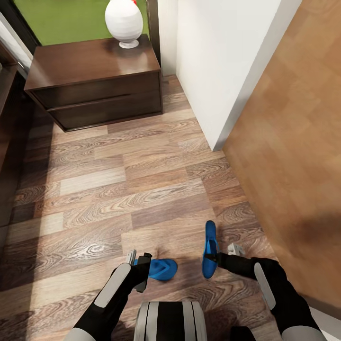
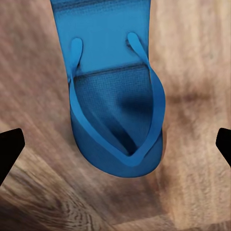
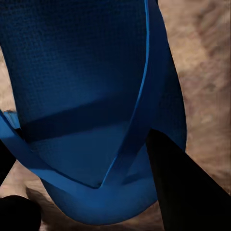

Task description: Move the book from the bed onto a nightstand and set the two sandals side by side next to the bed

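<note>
Floor: I see grey-brown wood planks (image 1: 118, 189) running across the head view, with a band of shadow along the robot's left side.
Room: a white wall corner (image 1: 213, 71) juts in ahead on the right, and a light wooden panel (image 1: 293, 156) runs beside it. A dark brown nightstand (image 1: 94, 83) with two drawers stands ahead on the left, carrying a white vase (image 1: 124, 21); a green surface shows behind it.
Left arm: bent in low in front of the trunk, its left end effector (image 1: 139, 267) is at the floor. In the left wrist view its fingertips (image 2: 9, 147) stand spread wide, clear of the left sandal (image 2: 115, 96), which lies flat, straps up, on the planks.
Right arm: reaching inward, its right end effector (image 1: 221, 258) is pinching the right sandal (image 1: 209, 251), which stands on its edge. The right wrist view shows a dark finger (image 3: 183, 187) against the blue sole.
Sandals: the two are near each other but apart, pointing different ways.
Open room: I have a wide stretch of bare planks between the sandals and the nightstand; the wall corner and panel close off the right.
</note>
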Available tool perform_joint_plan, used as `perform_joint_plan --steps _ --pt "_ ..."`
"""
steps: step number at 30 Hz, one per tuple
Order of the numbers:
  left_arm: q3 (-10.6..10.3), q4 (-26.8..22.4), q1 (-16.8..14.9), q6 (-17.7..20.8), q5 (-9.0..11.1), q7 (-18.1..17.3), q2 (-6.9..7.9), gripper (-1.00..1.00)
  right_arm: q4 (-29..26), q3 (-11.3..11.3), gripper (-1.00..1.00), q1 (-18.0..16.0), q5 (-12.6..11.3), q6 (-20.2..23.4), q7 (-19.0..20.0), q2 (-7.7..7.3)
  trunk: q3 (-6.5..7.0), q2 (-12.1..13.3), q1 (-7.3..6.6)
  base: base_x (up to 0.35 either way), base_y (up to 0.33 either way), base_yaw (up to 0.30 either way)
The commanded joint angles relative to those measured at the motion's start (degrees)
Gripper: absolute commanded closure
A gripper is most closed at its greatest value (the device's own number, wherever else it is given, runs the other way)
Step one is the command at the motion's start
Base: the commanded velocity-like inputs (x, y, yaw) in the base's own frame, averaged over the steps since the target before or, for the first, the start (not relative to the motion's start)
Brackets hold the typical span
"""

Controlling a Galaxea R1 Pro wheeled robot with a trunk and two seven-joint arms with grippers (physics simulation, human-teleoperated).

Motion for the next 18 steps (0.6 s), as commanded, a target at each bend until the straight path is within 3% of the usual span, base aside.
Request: perform_joint_plan --steps 1,5,10,18 --pt "-0.1 -0.1 0.0 -0.3 0.4 0.2 0.02 -1.00 -3.6 -0.1 1.00 0.0 -0.8 4.3 0.2 -0.17 -0.03 0.0 -0.01 0.000 0.000 0.000" --pt "-0.1 -0.1 0.0 -0.3 0.4 0.2 0.02 -1.00 -9.0 0.0 1.00 0.2 -4.3 9.4 0.2 -0.36 -0.03 0.0 -0.01 0.000 0.000 0.000" --pt "-0.1 -0.1 0.0 -0.3 0.4 0.2 0.02 -1.00 -9.6 0.0 1.00 0.2 -4.9 10.0 0.2 -0.42 -0.03 0.0 -0.01 0.000 0.000 0.000" --pt "-0.1 -0.1 0.0 -0.3 0.4 0.2 0.02 -1.00 -9.6 0.0 1.00 0.2 -4.9 10.1 0.2 -0.43 -1.81 -0.1 0.20 0.000 0.000 0.000"
